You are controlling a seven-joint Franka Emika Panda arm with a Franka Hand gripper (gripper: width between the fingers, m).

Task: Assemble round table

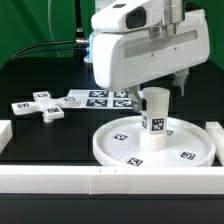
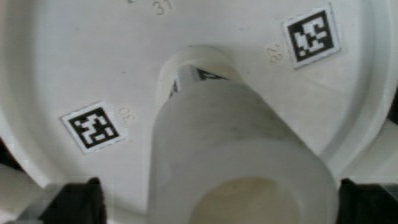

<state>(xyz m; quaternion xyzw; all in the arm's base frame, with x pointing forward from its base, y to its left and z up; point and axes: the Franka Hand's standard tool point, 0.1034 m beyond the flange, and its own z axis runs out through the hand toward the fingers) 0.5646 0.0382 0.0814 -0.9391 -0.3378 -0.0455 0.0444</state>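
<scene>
The round disc (image 1: 112, 150) lies flat on the table at the exterior view's right, its rim up. The short cylinder leg (image 1: 153, 118) stands upright at its middle. My gripper (image 1: 165, 82) is around the leg's top, largely hidden by the white wrist housing. In the wrist view I look down along the leg (image 2: 231, 140) onto the disc (image 2: 107, 60). My gripper (image 2: 217, 203) is open, one black fingertip (image 2: 75, 202) on each side of the leg's top, with a gap showing on one side. The cross-shaped foot (image 1: 40, 105) lies loose at the exterior view's left.
The marker board (image 1: 95, 98) lies flat behind the disc, between it and the foot. A long white rail (image 1: 60, 180) runs along the front edge. Shorter rail ends stand at the left (image 1: 4, 130) and right (image 1: 215, 135).
</scene>
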